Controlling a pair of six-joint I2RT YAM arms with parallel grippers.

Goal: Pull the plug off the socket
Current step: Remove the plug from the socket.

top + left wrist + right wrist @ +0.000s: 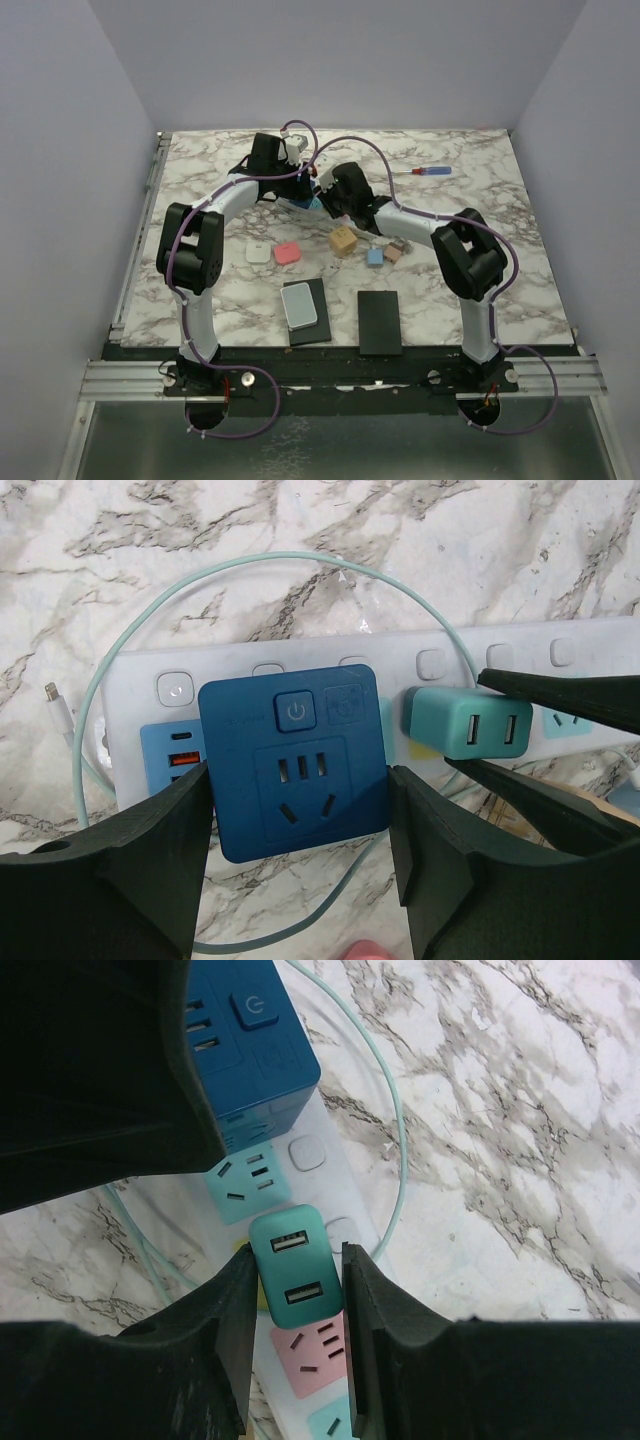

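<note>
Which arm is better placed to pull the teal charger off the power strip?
Right. The right fingers clamp the teal charger on both sides; the left fingers hold the blue adapter on the power strip.

White marble-patterned desk (480, 200) with grey veining. The socket (610, 640) is white, its outlet faces light blue, teal and pink. The adapter (292, 760) is dark blue, the plug (465, 723) teal, and the cable (290, 553) pale mint green. The left tool (300, 810) and right tool (298, 1280) are both matte black. In the upper right of the top view, the screwdriver (428, 171) has a red and blue handle.
</note>
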